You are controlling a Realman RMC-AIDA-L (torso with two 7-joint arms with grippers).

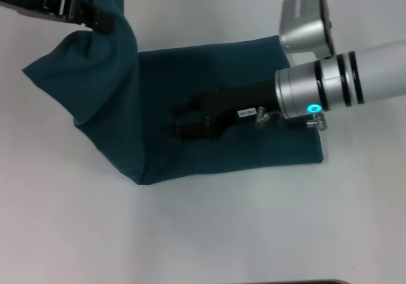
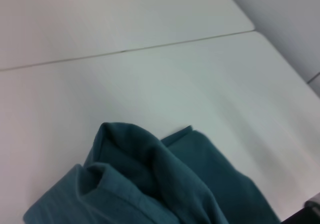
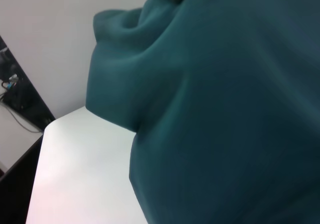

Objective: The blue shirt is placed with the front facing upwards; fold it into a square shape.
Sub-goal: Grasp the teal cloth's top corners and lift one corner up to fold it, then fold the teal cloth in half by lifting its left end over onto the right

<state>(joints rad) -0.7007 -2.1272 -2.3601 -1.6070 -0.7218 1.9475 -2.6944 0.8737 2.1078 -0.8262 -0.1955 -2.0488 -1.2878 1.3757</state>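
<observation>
The blue shirt (image 1: pixel 190 68) lies on the white table as a folded band with its plain teal side up; no lettering shows. My left gripper (image 1: pixel 101 21) is at the far left, shut on the shirt's left end and holding it raised above the table, so the cloth hangs in a fold. My right gripper (image 1: pixel 176 120) hovers over the middle of the flat part with its two black fingers spread. The lifted cloth shows bunched in the left wrist view (image 2: pixel 150 184). The cloth also fills the right wrist view (image 3: pixel 225 109).
The white table (image 1: pixel 190 233) runs on all sides of the shirt. A seam between tabletops (image 2: pixel 125 49) shows in the left wrist view. The right wrist view shows a table edge (image 3: pixel 45 134) with dark floor and cables beyond.
</observation>
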